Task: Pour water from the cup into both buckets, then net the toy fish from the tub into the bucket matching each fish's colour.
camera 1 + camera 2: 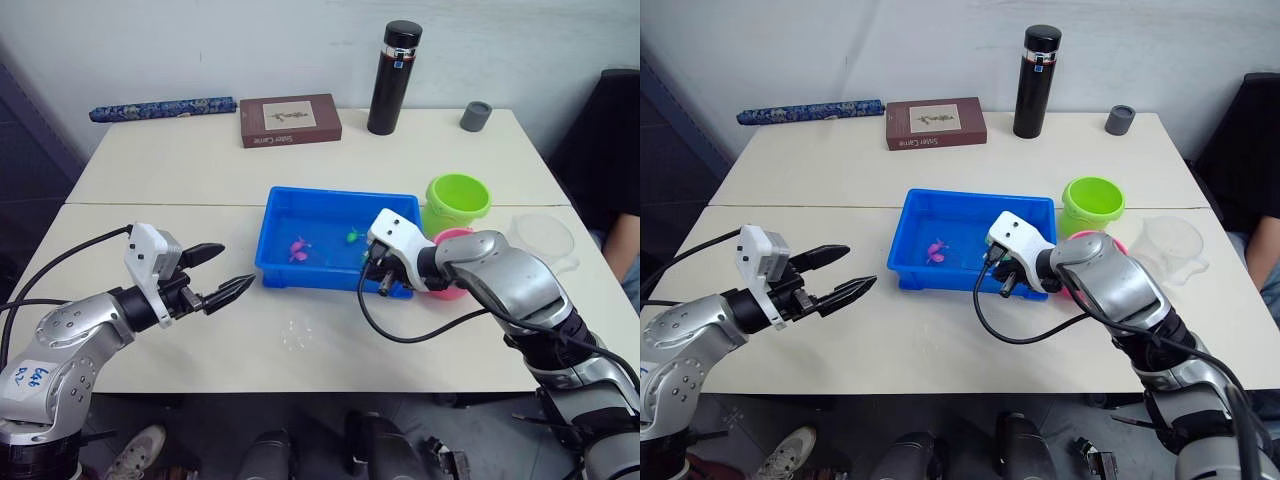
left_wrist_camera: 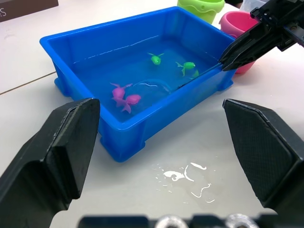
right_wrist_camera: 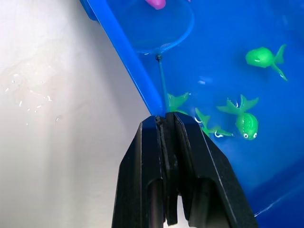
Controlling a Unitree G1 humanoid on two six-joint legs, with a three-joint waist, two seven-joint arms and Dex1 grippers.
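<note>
Right wrist view: the right gripper [image 3: 167, 124] is clamped on the net [image 3: 164, 33] handle, hoop submerged at top centre in the tub [image 1: 290, 200] beside a pink fish [image 3: 156, 3]. Slide the hoop under it, then lift level. The left gripper [image 1: 215, 272] hangs parted at lower left.

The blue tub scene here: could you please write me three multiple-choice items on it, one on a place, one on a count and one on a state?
1. Where is the net?
A. On the table by the book
B. Down in the tub
C. Inside the green bucket

2. How many pink fish show in the tub?
A. Two
B. Four
C. None

3. How does the left gripper stand?
A. Shut on the cup
B. Shut on the net
C. Open, holding nothing

Answers: 1 B, its hoop lies in the tub's water, the right gripper holding its stick; 2 A, two lie together; 3 C, its fingers are spread over bare table.
</note>
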